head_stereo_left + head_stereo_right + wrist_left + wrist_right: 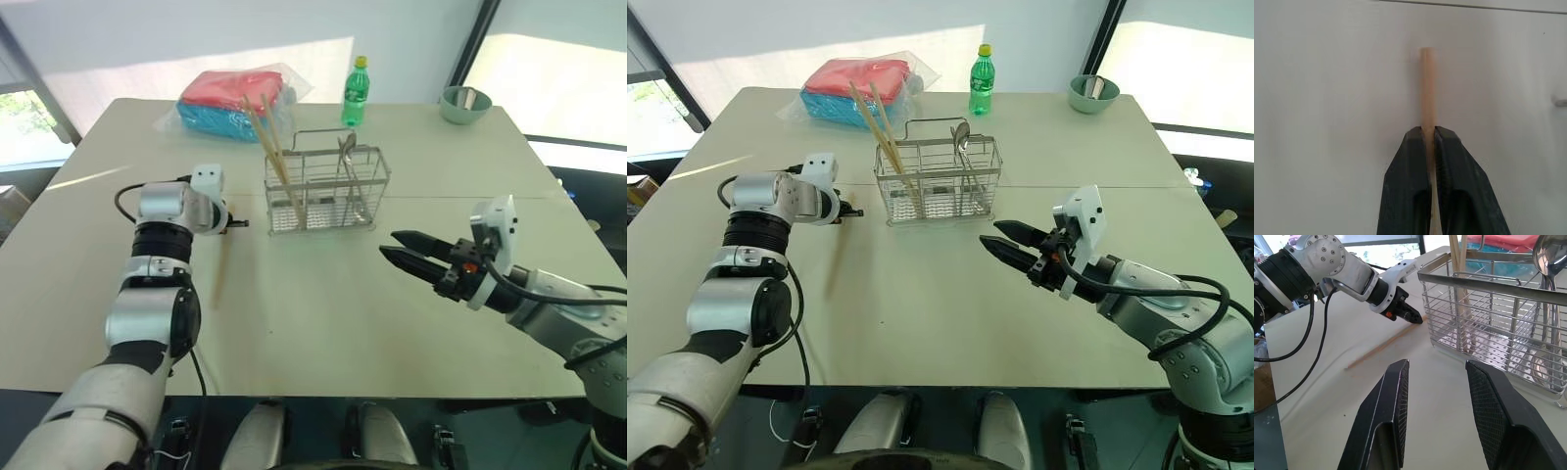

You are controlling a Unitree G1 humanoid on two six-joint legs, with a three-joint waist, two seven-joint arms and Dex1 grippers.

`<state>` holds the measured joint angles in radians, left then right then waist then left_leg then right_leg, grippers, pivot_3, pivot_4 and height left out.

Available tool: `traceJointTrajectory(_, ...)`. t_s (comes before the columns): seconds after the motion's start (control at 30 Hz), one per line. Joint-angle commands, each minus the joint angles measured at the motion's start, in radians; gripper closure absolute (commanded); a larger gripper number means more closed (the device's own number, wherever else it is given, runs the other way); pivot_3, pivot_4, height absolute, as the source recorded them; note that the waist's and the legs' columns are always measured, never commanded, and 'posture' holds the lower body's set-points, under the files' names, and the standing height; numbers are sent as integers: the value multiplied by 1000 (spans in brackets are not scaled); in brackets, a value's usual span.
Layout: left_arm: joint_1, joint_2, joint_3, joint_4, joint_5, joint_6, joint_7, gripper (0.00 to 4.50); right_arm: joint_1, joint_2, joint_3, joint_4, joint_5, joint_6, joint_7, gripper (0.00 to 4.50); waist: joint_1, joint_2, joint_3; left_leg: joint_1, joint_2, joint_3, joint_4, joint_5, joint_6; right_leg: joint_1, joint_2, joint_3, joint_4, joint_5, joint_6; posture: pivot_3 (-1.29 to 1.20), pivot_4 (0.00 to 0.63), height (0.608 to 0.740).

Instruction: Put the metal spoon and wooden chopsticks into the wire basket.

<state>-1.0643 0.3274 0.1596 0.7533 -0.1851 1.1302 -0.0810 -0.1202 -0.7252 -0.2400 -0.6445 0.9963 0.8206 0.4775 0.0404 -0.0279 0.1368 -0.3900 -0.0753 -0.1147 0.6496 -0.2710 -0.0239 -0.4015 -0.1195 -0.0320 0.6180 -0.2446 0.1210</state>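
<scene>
Wooden chopstick (pixel 1385 344) lies flat on the table left of the wire basket (pixel 326 192); I have my left gripper (pixel 1413 317) clamped on its far end. It's light, stiff, slim, likely to pivot when lifted from the tip. Left wrist pitches downward; right gripper (pixel 407 251) hovers level, parted, empty, right of the basket.

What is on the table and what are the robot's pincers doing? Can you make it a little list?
table: pale tabletop
wire basket: upright mid-table, holding two wooden chopsticks and the metal spoon
loose chopstick: lying on the table beside the basket
left pincer: shut on the loose chopstick near one end
right pincer: open, holding nothing
far side: green bottle, bagged red and blue cloths, green bowl
</scene>
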Motion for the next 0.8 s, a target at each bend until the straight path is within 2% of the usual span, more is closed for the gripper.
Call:
traceJointTrajectory(0.03, -14, 4, 31, 21, 13, -15, 38, 4453, -7, 0, -25, -23, 6, -27, 9, 2602, -1, 0, 0, 0, 0, 0, 0, 0, 0, 0, 0, 0, 0, 0, 0, 0, 150, 667)
traceJointTrajectory(0.13, -37, 47, 84, 24, 26, -166, 110, 4453, -16, -2, -21, -14, 4, -27, 15, 2602, -3, 0, 0, 0, 0, 0, 0, 0, 0, 0, 0, 0, 0, 0, 0, 0, 150, 667)
traceJointTrajectory(0.3, -142, 149, 147, 66, 43, -617, 199, 4453, -38, -12, -21, 2, 12, -17, 28, 2602, -4, -3, 2, -1, 3, 1, -1, 1, -2, -4, 1, 0, 1, 0, 0, 0, 150, 667)
traceJointTrajectory(0.4, -246, 165, 233, 59, -39, -898, 140, 4453, -45, -23, -21, 8, 14, -10, 43, 2602, 3, -5, 3, -2, 2, 1, -1, 1, -2, -4, 0, 0, -1, 1, -1, 0, 150, 667)
traceJointTrajectory(0.47, -293, 149, 263, 34, -93, -1005, 57, 4453, -49, -27, -20, 11, 15, -6, 49, 2602, 6, -5, 2, -3, 0, 0, 0, 1, -2, -3, -1, -1, -3, 1, -1, 0, 150, 667)
traceJointTrajectory(0.53, -331, 129, 276, -4, -145, -1050, -24, 4453, -53, -31, -19, 13, 15, -2, 53, 2602, 6, -5, 2, -1, -2, 1, 0, -1, 0, -1, -3, -1, -3, 1, 0, 0, 150, 667)
traceJointTrajectory(0.63, -365, 73, 276, -106, -243, -989, -110, 4453, -56, -33, -20, 8, 20, 3, 51, 2602, 2, -5, 2, -2, -3, 1, 3, -2, 3, 2, -4, -1, -4, 1, 0, 0, 150, 667)
traceJointTrajectory(0.7, -338, 20, 244, -202, -295, -912, -156, 4453, -52, -31, -21, 5, 18, 2, 49, 2602, -3, -5, 2, -1, -3, 1, 3, -2, 3, 2, -4, -1, -4, 1, 1, 0, 150, 667)
traceJointTrajectory(0.8, -238, -47, 167, -309, -297, -843, -199, 4453, -33, -19, -25, -9, 15, -3, 32, 2602, -4, -3, 1, 0, -1, 1, 3, -2, 3, 2, -2, -1, -2, 1, 1, 0, 150, 667)
